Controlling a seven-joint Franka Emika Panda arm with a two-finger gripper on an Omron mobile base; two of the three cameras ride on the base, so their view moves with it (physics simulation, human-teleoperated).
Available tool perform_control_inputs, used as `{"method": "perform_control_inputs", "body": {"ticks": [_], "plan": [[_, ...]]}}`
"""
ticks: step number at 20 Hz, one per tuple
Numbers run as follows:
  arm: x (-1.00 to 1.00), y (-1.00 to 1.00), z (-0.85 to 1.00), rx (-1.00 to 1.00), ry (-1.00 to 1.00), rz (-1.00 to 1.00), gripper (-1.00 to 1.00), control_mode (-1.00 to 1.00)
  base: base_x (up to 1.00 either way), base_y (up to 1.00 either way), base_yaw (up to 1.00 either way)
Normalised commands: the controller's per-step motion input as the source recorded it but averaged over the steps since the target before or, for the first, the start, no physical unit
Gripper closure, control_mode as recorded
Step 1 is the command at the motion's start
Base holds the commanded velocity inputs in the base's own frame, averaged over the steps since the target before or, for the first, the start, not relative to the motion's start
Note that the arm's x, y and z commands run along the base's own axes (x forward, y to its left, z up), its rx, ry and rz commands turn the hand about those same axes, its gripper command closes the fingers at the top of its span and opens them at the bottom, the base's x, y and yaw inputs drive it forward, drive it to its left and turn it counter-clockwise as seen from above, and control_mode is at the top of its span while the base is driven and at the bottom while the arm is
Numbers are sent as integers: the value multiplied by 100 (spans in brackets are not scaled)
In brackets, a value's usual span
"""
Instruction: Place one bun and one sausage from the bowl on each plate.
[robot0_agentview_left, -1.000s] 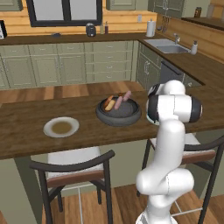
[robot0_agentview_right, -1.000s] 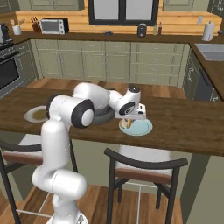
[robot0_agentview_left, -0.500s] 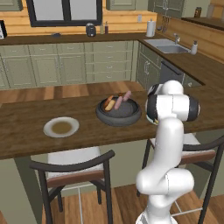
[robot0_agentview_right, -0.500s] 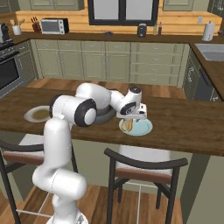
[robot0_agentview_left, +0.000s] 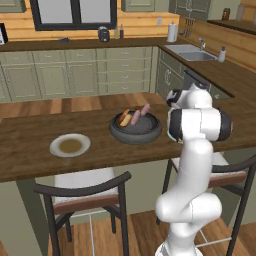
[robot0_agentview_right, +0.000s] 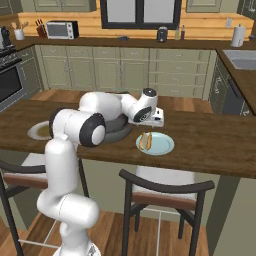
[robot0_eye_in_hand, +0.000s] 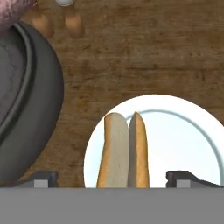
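Observation:
A split bun (robot0_eye_in_hand: 122, 151) lies on the white plate (robot0_eye_in_hand: 183, 131), between my gripper's (robot0_eye_in_hand: 113, 177) wide-apart fingertips (robot0_eye_in_hand: 43, 177), and nothing is gripped. From the right base view the gripper (robot0_agentview_right: 149, 126) hovers open just above that bun (robot0_agentview_right: 145, 141) and plate (robot0_agentview_right: 162, 145). The dark bowl (robot0_agentview_left: 136, 131) holds two sausages (robot0_agentview_left: 145, 110) and a bun (robot0_agentview_left: 125, 119). Its thick rim (robot0_eye_in_hand: 41, 96) sits just left of the plate in the hand view. A second plate (robot0_agentview_left: 70, 145) with a brownish centre lies at the left of the counter.
The wooden counter (robot0_agentview_left: 30, 150) carries everything. Chairs (robot0_agentview_right: 165, 192) stand at its near edge. My arm (robot0_agentview_right: 107, 107) stretches over the bowl in the right base view. Cabinets and a sink (robot0_agentview_left: 197, 55) line the far walls.
The gripper has opened and let go of the bun, which now lies on the white plate. The hand has lifted slightly.

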Motion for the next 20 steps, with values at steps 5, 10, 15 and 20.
{"method": "perform_control_inputs", "body": {"ticks": [5, 10, 15, 20], "plan": [[24, 85, 25, 0, -12, -11, -100, -100, 0, 0, 0], [33, 72, 20, 0, -5, -10, -100, -100, 0, 0, 0], [49, 21, 4, 0, 0, -10, -100, -100, 0, 0, 0], [37, 7, 3, 0, 3, -8, -100, -100, 0, 0, 0]]}}
